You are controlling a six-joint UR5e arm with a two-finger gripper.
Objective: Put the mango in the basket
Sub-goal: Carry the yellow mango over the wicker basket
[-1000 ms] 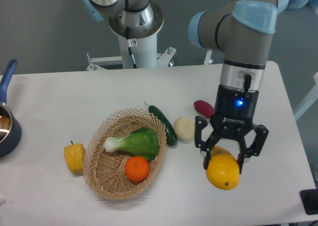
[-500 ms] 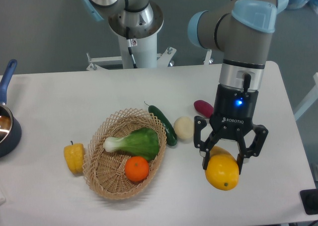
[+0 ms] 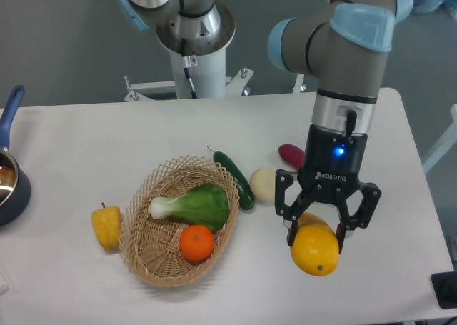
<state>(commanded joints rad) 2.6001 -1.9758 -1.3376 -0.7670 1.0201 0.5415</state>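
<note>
We see the claw [image 3: 316, 233] pointing down over the right part of the table [image 3: 86, 139], its two fingers clamped on either side of the mango [image 3: 315, 248], which it grips around the middle so that the lower part of the yellow-orange fruit hangs below the fingertips. A blue light glows on the black wrist above the claw, and the grey arm [image 3: 343, 46] with its pale blue caps rises from there toward the top of the view. The mango sits well to the right of the basket [image 3: 161, 264], not over it. Just left of the claw lies a pale round vegetable [image 3: 263, 183], and behind it, partly hidden by the wrist, a dark red one [image 3: 290, 154]. A cucumber [image 3: 236, 181] rests along the basket's right rim, touching it. Inside the basket we find a leafy green vegetable with a white stalk [image 3: 194, 205] and, in front of it, an orange [image 3: 196, 243]. A yellow bell pepper [image 3: 106, 226] stands on the table just beside the basket's left edge. At the far left edge, a dark blue pan [image 3: 10, 182] with a blue handle is partly cut off.
</note>
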